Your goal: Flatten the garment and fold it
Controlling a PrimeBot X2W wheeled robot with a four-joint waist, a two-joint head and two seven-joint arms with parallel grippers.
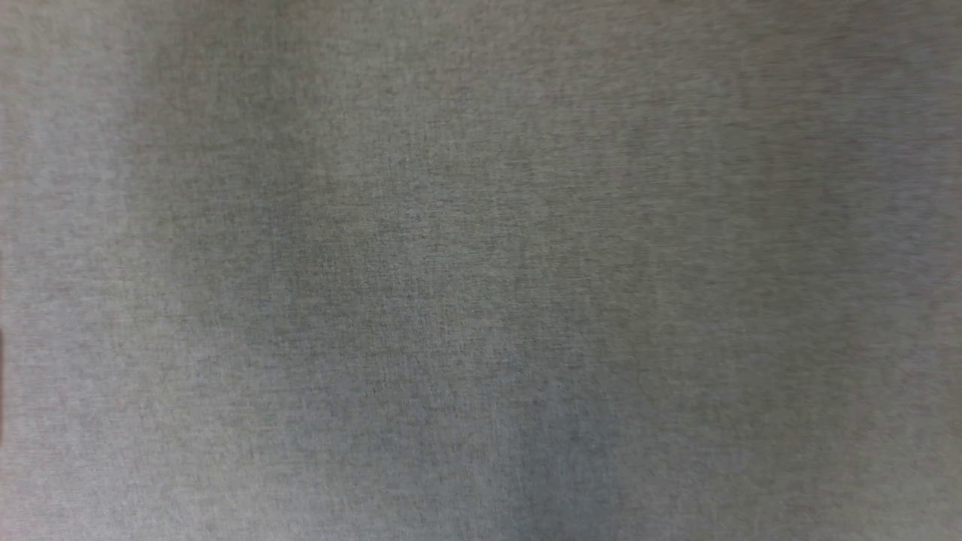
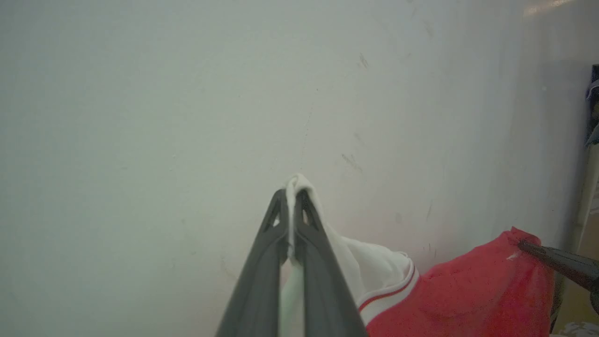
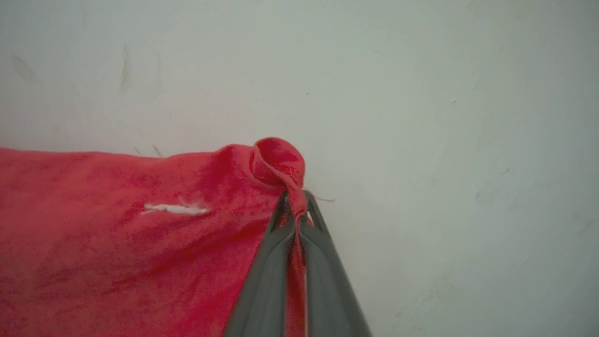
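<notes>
Indoor work area, exact kind unclear. Clues are thin: plain pale surface (image 2: 140,93) with dark scuff marks (image 2: 351,161), bench top or wall, can't tell; grey woven fabric (image 1: 481,270) across the head view; blurred white post (image 2: 590,187) and dark clutter (image 2: 593,79) at one edge.

Left hand (image 2: 292,193), right hand (image 3: 295,194): long dark-grey tapering fingers; slotted tips

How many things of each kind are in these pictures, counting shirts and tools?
Shirt: 1
Tools: 2, the left tool shut on the shirt's white sleeve and the right tool shut on its red cloth
Total: 3
</notes>
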